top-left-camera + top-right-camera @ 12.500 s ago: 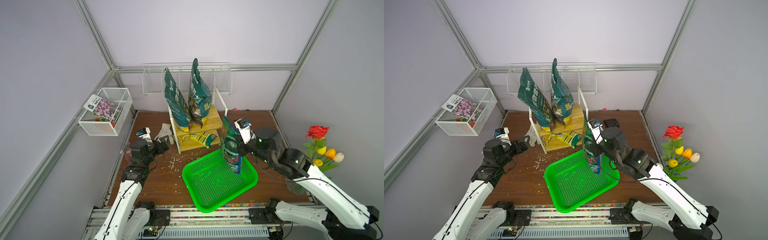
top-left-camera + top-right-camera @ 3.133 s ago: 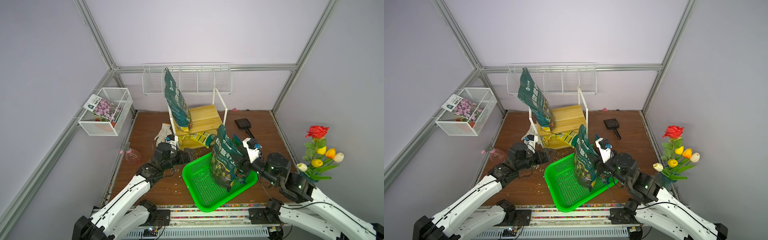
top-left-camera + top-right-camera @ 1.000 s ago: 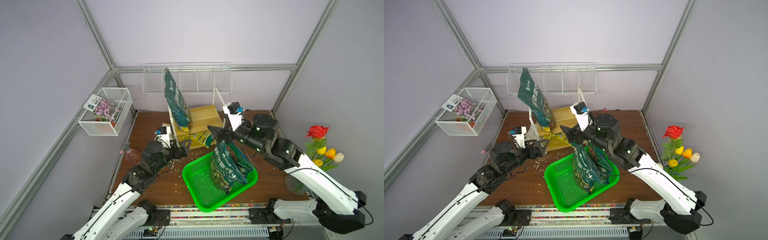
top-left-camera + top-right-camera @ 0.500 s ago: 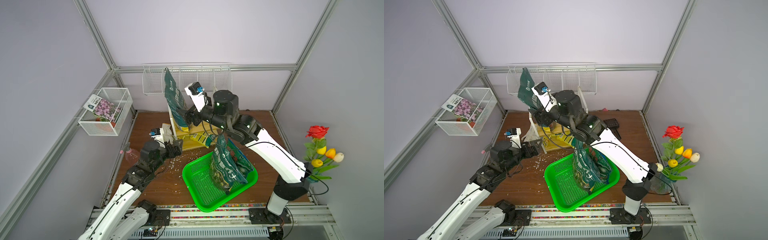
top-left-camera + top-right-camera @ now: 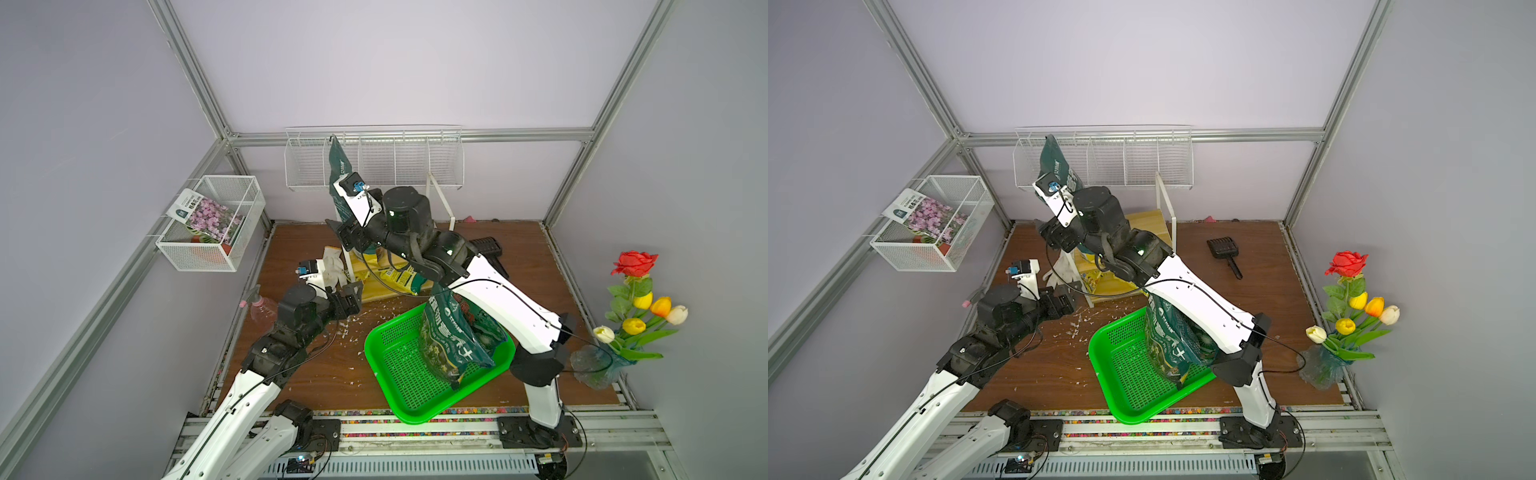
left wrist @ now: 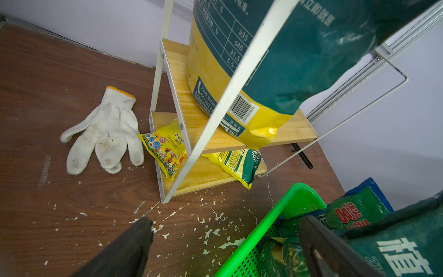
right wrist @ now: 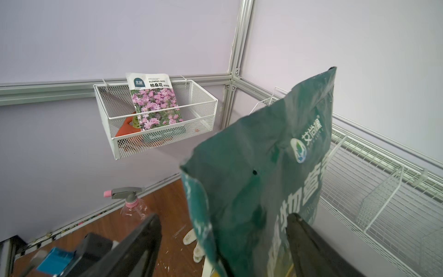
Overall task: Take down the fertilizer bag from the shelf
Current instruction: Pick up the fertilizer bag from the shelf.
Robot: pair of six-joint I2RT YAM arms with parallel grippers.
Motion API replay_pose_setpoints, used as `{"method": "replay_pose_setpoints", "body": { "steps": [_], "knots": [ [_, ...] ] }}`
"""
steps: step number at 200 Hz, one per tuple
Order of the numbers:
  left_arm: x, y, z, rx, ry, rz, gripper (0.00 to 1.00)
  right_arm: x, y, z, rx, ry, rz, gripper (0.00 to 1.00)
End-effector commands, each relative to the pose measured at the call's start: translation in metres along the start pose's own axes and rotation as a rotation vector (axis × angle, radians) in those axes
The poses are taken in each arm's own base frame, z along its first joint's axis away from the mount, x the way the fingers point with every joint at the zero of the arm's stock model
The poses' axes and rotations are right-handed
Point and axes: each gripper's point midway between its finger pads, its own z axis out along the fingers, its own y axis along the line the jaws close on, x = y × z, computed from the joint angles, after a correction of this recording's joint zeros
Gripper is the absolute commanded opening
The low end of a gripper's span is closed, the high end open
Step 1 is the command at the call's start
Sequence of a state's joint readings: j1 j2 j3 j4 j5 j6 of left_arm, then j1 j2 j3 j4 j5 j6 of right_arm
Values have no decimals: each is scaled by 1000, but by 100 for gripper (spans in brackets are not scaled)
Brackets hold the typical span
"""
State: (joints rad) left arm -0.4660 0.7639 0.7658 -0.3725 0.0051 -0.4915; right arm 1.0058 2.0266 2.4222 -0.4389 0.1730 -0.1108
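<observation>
Fertilizer bag (image 7: 263,179) — between spread right tool (image 7: 223,215) jaws | right wrist: bottom cut off

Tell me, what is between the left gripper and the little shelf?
Only brown table sprinkled with white flakes, as the left wrist view shows. The left gripper hangs open in front of the shelf.

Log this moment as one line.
step: reach tall bag on shelf | right gripper: open around it | left gripper: open, empty | basket: other bags inside
</observation>
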Motion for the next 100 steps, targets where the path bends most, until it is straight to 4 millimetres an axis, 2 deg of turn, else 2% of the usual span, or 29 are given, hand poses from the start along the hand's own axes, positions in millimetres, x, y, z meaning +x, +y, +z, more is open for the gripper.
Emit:
{"method": "replay_pose_setpoints", "body": {
  "steps": [1,20,31,59,74,100],
  "knots": [
    [5,5,1,-8,8,13,100,-18,-11,8,72,-93,-2,84],
    [8,6,2,-13,14,9,100,-20,-16,14,110,-115,4,81],
    [5,5,-5,0,-8,12,100,-20,-18,16,129,-124,5,79],
    [7,7,-5,-6,-6,14,100,-23,-26,18,177,-143,0,70],
    [8,7,-6,-7,-4,16,100,-26,-28,18,190,-157,1,61],
    [7,8,-6,-8,-5,17,100,-30,-28,18,191,-177,1,39]
  ]
}}
